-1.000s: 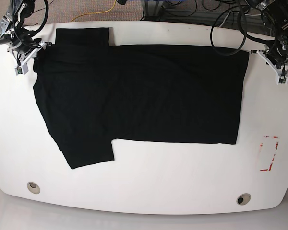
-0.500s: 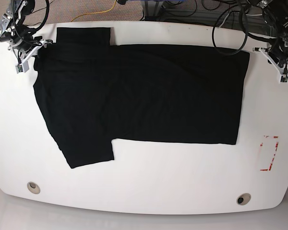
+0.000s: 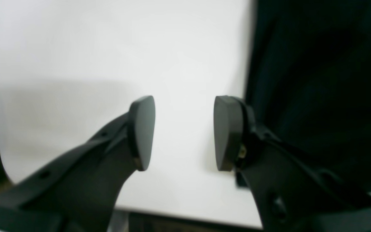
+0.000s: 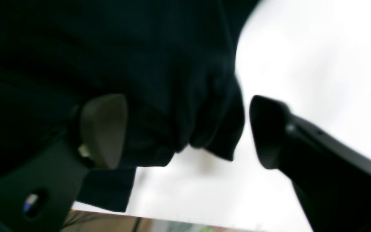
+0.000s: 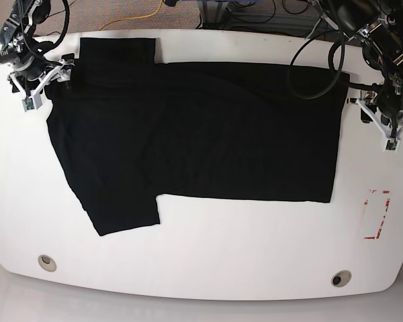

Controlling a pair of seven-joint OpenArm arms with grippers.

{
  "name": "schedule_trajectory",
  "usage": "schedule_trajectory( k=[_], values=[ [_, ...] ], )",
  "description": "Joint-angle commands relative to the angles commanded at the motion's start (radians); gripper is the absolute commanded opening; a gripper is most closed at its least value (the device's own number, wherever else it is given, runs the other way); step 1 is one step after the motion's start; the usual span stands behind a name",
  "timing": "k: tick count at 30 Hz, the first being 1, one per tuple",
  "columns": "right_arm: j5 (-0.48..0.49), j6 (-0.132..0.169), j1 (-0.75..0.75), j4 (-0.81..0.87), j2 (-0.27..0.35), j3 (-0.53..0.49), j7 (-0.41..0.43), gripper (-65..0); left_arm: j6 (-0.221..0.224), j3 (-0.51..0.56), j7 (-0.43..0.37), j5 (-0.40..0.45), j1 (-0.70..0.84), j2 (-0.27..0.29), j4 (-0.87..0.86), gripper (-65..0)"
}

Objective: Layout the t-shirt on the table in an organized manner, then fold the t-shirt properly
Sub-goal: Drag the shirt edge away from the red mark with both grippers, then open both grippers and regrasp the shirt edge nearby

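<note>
T-shirt (image 5: 201,134): black, spread mostly flat across the far half of the worktop, one sleeve pointing to the far edge, the other angled toward the near edge on the base view's left; long straight hem on that view's right.
Worktop (image 5: 208,248): glossy white, rounded corners, bare along the near side.
Left tool (image 3: 184,132): open by a moderate gap, nothing between the pads, only white worktop seen through the gap; sits just beside the shirt's straight hem edge, which runs dark along the right of the left wrist view; in the base view at that view's right (image 5: 379,121), off the cloth.
Right tool (image 4: 187,129): spread wide, holding nothing; a bunched, puckered corner of the black cloth lies between the two fingers, closer to the right-hand pad; contact with either pad cannot be told through the blur; in the base view at that view's far left (image 5: 43,84), at the shirt's shoulder edge.
Grommet holes (image 5: 47,261): two round metal ones near the worktop's near edge, well apart from the shirt.
Red tape rectangle (image 5: 376,215): on the base view's right, apart from the hem.
</note>
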Motion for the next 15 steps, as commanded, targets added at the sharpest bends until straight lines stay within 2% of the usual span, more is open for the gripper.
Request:
schedule_trajectory(
  k=[7,10,15],
  values=[
    [0.018,0.000,-0.051,0.095,-0.107,0.094,-0.054,-5.9,0.000,0.034,-0.005,0.000,0.002,0.002,-0.003,-37.6],
    [0.048,0.000,-0.087,0.095,-0.150,0.135,-0.087,-5.9,0.000,0.035,-0.041,0.000,0.008,0.002,-0.006,-37.6],
    [0.068,0.000,-0.132,0.094,-0.203,0.137,-0.103,-5.9,0.000,0.035,-0.092,0.002,0.020,0.002,-0.008,-37.6]
  ],
)
